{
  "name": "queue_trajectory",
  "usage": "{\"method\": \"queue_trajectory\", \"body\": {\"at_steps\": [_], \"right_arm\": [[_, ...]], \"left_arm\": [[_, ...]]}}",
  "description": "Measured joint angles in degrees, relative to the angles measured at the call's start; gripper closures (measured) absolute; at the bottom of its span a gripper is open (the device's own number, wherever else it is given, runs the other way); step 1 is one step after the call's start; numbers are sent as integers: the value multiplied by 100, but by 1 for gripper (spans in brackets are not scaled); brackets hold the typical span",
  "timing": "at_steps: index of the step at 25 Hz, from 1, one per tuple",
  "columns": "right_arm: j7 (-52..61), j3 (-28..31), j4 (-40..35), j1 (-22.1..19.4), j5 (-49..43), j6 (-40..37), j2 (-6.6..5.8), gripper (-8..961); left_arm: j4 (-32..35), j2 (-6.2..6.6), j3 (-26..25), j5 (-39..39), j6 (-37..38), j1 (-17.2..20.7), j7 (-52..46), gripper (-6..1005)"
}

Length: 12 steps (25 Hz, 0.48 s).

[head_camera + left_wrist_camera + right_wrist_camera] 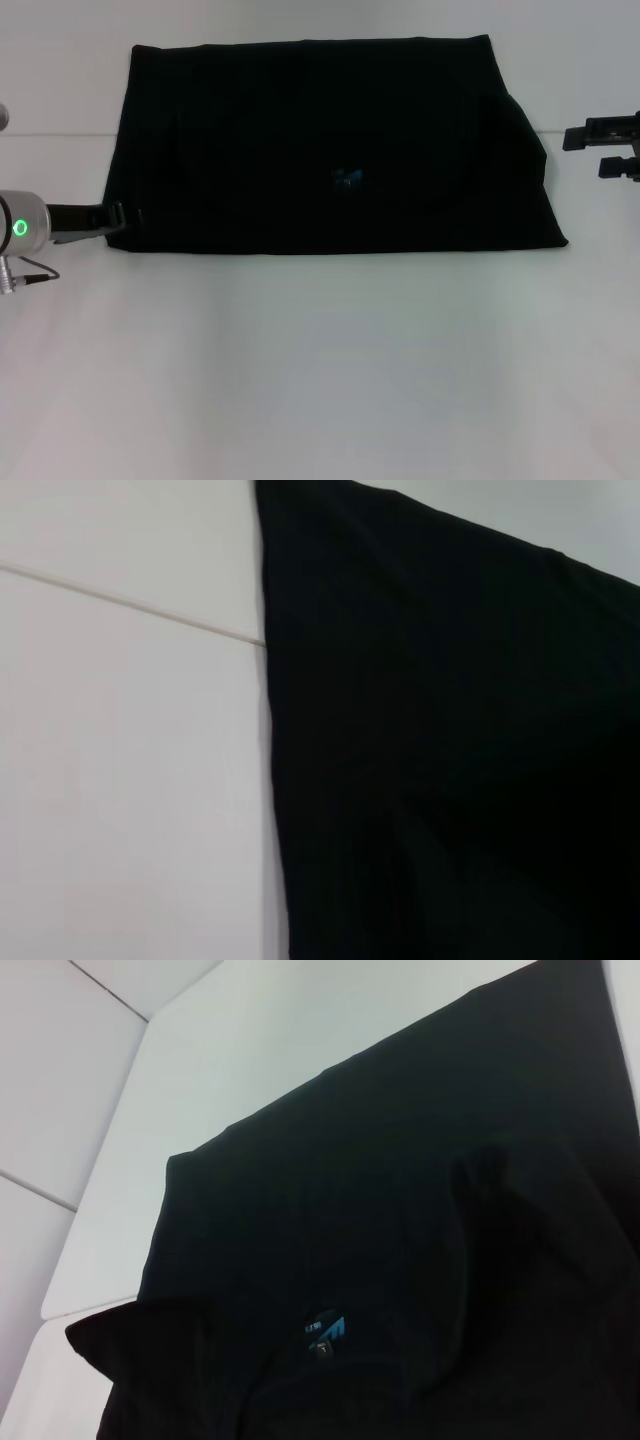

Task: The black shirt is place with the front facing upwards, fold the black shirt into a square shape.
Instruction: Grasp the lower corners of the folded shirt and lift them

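**Asker:** One large thing filled the far half of the scene, I take it?

**Describer:** Yes. On the white table (320,380) the black shirt (330,150) lay flat as a wide band, already folded across, its long edges running left to right. Its right end bulged out unevenly in a slanting flap (530,150). A small blue neck label (347,179) showed near the middle; small white lettering could be seen.

**Asker:** Where were the arms?

**Describer:** The left pincer (112,220) sat low at the near left corner of the cloth, touching or almost touching its edge. I could not tell whether its fingers were apart or together; the black tips merged with the fabric. The right pincer (608,150) hung off the right end, clear of the shirt, and its fingers were wide apart.

**Asker:** What would doing this step well have called for?

**Describer:** In my judgement the band needed folding end over end to make a square. The left pincer would have had to take every layer at that corner, not just the top one, lift only slightly, and carry the end straight across with the edges kept in line. The slanting right flap looked likely to spoil the outline unless it was tucked in or covered.
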Motion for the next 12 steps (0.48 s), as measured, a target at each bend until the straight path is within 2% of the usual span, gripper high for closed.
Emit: {"method": "queue_trajectory", "body": {"at_steps": [2,12], "right_arm": [[2,8,-1,-3,0,0,0,72],[-12,79,-14,10,0,-20,0,71]], "left_arm": [[26,17,14,0,56,-10,-3,541],[14,47,32,0,108,-20,-7,793]]}}
